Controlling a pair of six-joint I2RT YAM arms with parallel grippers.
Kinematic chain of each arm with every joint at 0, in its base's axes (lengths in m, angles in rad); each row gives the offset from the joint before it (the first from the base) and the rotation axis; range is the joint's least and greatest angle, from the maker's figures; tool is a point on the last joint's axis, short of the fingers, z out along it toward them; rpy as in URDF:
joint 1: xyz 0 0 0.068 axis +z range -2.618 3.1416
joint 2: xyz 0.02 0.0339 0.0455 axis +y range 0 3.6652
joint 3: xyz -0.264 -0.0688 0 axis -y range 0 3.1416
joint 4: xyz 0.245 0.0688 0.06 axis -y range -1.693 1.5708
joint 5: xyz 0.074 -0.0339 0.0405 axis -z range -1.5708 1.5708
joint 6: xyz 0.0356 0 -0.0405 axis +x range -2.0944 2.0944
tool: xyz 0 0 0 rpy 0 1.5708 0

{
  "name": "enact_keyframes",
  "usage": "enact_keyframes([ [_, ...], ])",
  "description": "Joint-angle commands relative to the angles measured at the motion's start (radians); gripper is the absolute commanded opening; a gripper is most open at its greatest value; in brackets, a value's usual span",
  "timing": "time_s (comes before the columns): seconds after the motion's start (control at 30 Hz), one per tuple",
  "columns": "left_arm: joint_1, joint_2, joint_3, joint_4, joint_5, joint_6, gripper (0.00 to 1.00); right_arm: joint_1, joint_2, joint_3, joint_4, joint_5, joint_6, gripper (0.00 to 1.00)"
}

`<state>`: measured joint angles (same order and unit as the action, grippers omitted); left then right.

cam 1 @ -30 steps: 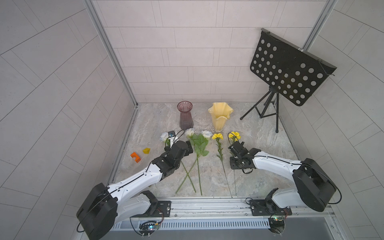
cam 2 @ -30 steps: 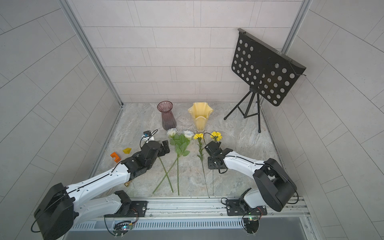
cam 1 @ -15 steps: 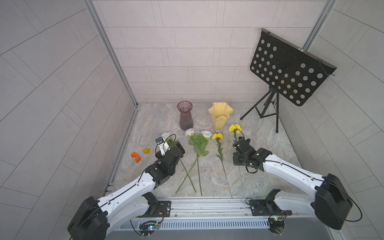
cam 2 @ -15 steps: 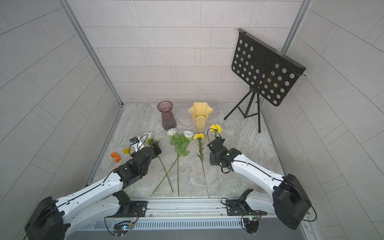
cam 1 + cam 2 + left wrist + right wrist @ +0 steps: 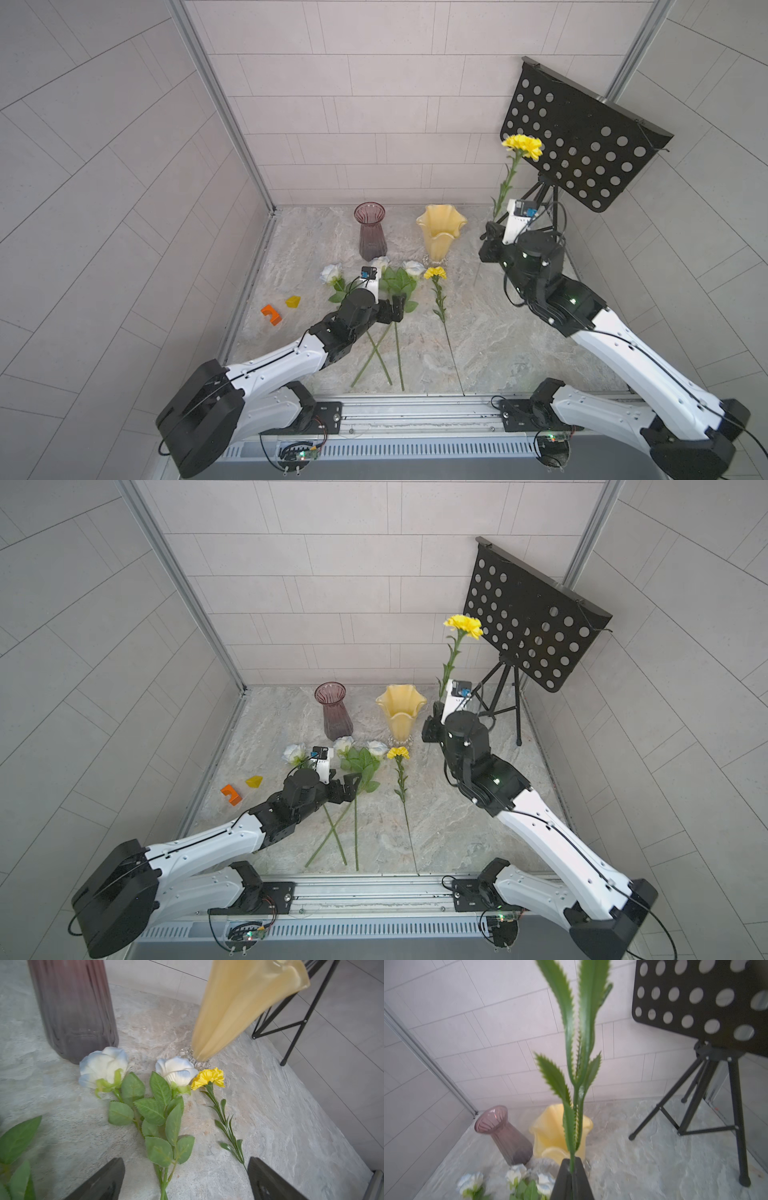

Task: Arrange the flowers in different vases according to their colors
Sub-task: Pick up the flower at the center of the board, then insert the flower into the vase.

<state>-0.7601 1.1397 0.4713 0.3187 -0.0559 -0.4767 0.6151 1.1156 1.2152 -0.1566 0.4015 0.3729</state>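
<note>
Rising off the table [image 5: 519, 353] since a sec ago, right gripper [image 5: 572, 1169] is now up near the music stand [image 5: 582, 141], jaws pinched tight on held carnation [image 5: 522, 146] stem. Left gripper [image 5: 185, 1178] spread wide, empty, low over 3 white roses [image 5: 105, 1067]. Yellow vase [image 5: 441, 232], purple vase [image 5: 371, 232] both empty. 2nd carnation [image 5: 208, 1078] lies flat. So 1st flower's grabbed; prob next: stem into yellow vase
</note>
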Motion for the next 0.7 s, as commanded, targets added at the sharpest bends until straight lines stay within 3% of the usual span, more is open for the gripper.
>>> enact_keyframes([
  [0.0,-0.022,0.000,0.032,0.025,0.005,0.086,1.00,0.003,0.125,0.100,0.196,0.086,-0.141,0.00],
  [0.2,-0.027,-0.014,0.009,0.044,-0.072,0.087,1.00,-0.005,0.409,0.320,0.373,0.103,-0.312,0.00],
  [0.37,-0.027,-0.016,0.012,0.040,-0.070,0.089,1.00,-0.041,0.590,0.474,0.386,0.082,-0.360,0.00],
  [0.67,-0.027,-0.031,0.012,0.021,-0.107,0.072,1.00,-0.076,0.655,0.326,0.497,0.038,-0.263,0.00],
])
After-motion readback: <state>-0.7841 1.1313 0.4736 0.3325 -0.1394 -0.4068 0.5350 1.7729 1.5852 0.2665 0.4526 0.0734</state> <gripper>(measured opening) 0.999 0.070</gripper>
